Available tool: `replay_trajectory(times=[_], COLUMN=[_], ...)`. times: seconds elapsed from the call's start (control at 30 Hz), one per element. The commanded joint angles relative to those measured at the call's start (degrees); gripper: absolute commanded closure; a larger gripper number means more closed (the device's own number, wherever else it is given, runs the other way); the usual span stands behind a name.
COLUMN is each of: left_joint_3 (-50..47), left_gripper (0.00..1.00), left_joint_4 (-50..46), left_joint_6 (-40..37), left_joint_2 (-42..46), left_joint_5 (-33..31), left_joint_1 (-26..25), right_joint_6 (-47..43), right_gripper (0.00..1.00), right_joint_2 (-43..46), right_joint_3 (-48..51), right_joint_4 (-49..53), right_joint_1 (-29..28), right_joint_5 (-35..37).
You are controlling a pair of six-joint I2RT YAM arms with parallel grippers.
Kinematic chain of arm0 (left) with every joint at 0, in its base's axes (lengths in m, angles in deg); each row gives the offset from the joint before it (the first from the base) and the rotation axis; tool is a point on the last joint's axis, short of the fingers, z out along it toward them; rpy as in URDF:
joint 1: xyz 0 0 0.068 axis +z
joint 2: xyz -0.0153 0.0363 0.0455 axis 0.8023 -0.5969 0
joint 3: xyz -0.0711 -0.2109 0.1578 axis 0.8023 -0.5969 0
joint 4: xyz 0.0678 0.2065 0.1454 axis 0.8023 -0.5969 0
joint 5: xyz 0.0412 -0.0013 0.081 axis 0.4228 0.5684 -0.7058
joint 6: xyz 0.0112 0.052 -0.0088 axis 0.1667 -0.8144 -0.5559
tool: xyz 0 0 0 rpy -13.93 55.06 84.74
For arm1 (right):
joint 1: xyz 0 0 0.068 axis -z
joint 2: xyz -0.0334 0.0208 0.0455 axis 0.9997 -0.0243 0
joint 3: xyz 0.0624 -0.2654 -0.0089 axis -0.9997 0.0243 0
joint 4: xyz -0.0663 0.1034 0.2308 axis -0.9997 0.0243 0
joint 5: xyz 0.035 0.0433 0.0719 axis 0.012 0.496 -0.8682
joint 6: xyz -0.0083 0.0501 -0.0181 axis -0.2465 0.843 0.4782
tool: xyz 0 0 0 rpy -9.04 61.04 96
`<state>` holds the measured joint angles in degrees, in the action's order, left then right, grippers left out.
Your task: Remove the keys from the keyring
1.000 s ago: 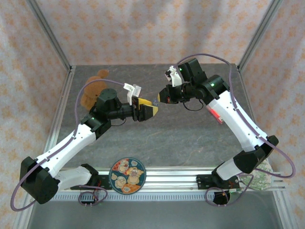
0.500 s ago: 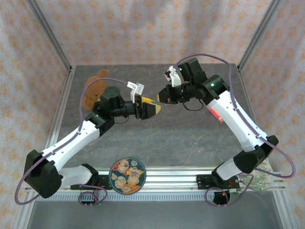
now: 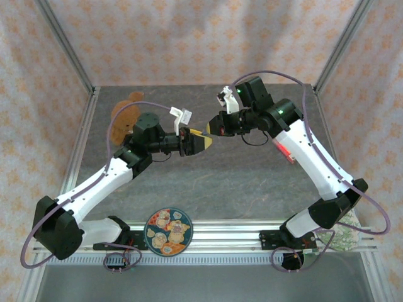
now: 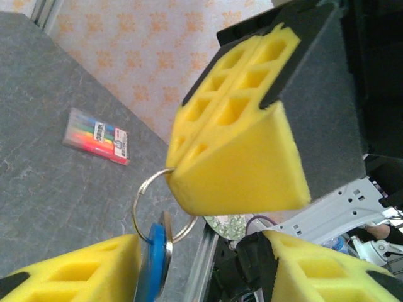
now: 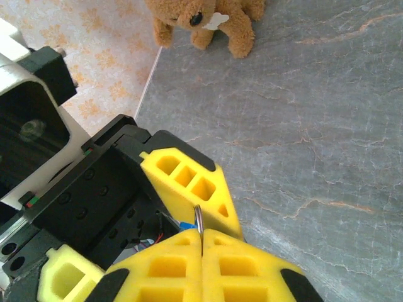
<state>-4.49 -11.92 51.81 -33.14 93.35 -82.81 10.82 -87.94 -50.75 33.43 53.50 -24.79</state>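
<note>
Both grippers meet in mid-air above the middle of the grey table. My right gripper (image 3: 211, 128) (image 5: 201, 236) is shut on the thin metal keyring (image 5: 198, 219), whose loop (image 4: 140, 192) sticks out below its yellow fingers (image 4: 233, 157). The keys (image 4: 156, 255), one with a blue head and a silvery one against it, hang from the ring. My left gripper (image 3: 200, 143) (image 4: 201, 255) is open around them. Its left finger (image 4: 69, 274) lies right beside the blue key head, and its right finger (image 4: 327, 270) stands well apart.
A brown teddy bear (image 3: 124, 116) (image 5: 204, 19) lies at the table's back left. A pack of coloured pens (image 4: 97, 135) lies on the table to the right. A round patterned plate (image 3: 168, 231) sits at the near edge between the arm bases.
My left gripper has moved slightly right, closer to the right gripper, and its jaws have narrowed around the keys. The right gripper has stayed put, shut on the ring.
</note>
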Motion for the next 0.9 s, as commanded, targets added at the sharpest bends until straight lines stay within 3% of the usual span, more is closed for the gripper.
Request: replay_trajectory(times=[0.0,0.47,0.7,0.73,0.87], left_joint_3=[1.1,0.7,0.8,0.8,0.5], left_gripper=[0.52,0.73,0.96,0.95,0.54], left_joint_4=[-3.5,-7.9,-7.9,-8.3,-8.8], left_joint_6=[-3.0,-5.6,-6.2,-6.4,-6.9], left_joint_2=[2.6,4.3,3.9,4.0,4.4], left_joint_5=[-0.1,-1.7,-2.4,-3.1,-5.8], left_joint_1=[0.6,1.4,1.4,1.4,1.4], right_joint_6=[0.1,-0.3,0.0,0.0,0.0], right_gripper=[1.00,1.00,1.00,1.00,1.00], right_joint_2=[1.0,1.3,2.0,2.0,2.1], right_joint_3=[-0.2,0.4,0.8,0.9,0.9], right_joint_4=[-1.3,-0.7,-1.1,-1.1,-1.0], right_joint_1=[-0.2,-0.2,-0.2,-0.2,-0.2], right_joint_5=[0.9,1.0,1.1,1.1,0.9])
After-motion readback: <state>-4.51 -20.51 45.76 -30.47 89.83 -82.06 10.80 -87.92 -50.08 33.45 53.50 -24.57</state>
